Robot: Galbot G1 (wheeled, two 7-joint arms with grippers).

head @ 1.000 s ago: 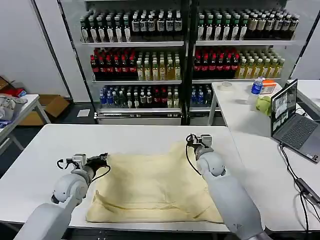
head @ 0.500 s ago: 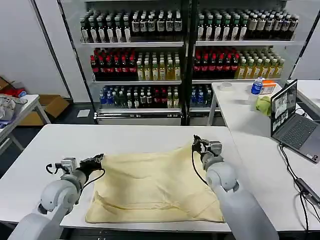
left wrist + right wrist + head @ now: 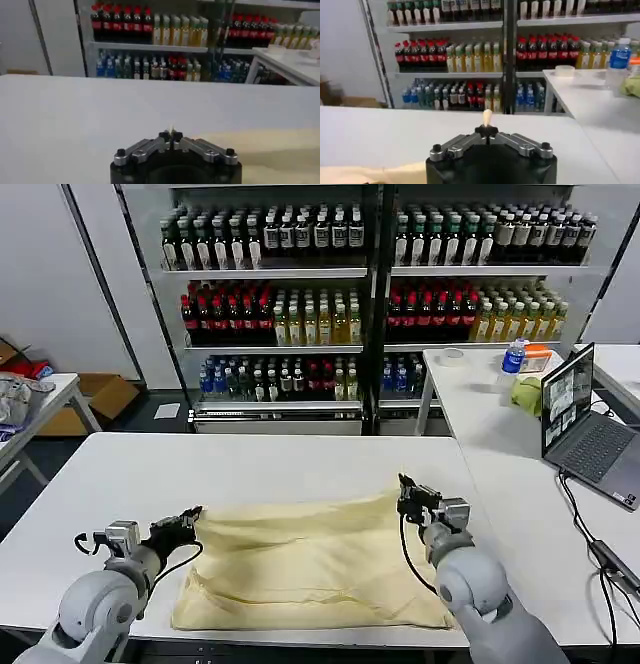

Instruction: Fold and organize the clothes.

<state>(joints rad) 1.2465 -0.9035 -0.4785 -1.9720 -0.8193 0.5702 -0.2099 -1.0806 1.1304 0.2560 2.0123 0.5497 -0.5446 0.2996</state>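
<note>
Garment (image 3: 310,569) on near part of white table (image 3: 250,459), far edge held up. Left gripper (image 3: 190,517) pinched on far-left corner, right gripper (image 3: 406,489) pinched on far-right corner. Step: first fold, far edge toward near hem. Next: both arms move in sync, keep edge taut. Drinks shelves (image 3: 370,294) behind.

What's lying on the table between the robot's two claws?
The cream garment spans the stretch in the head view: the left gripper pinches one far corner, the right gripper the other, with the folded edge running between them.
</note>
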